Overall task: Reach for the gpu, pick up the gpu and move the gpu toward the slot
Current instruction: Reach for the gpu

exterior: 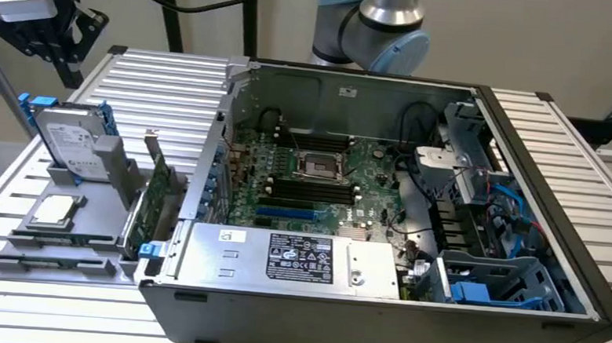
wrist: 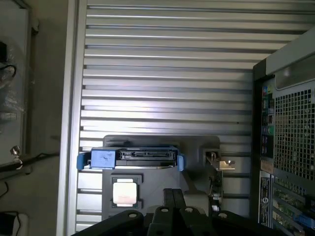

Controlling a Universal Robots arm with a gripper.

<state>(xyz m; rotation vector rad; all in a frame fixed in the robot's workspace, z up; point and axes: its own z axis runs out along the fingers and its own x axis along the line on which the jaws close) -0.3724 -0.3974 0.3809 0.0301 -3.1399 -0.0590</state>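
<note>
- Overhead, the gripper (wrist: pixel 173 195) hangs pressed together and empty, well apart from the gpu (exterior: pixel 160 186).
- The gpu stands on edge in the gray rack (exterior: pixel 104 232), just beside the computer case (exterior: pixel 382 325), seemingly slotted upright for grasping.

- The gripper (exterior: pixel 68 72) is cut by the exterior view's top edge.
- The gpu (exterior: pixel 161 195) stands edge-on, its face mostly hidden.
- The power supply label (exterior: pixel 301 258) is unreadable.
</note>
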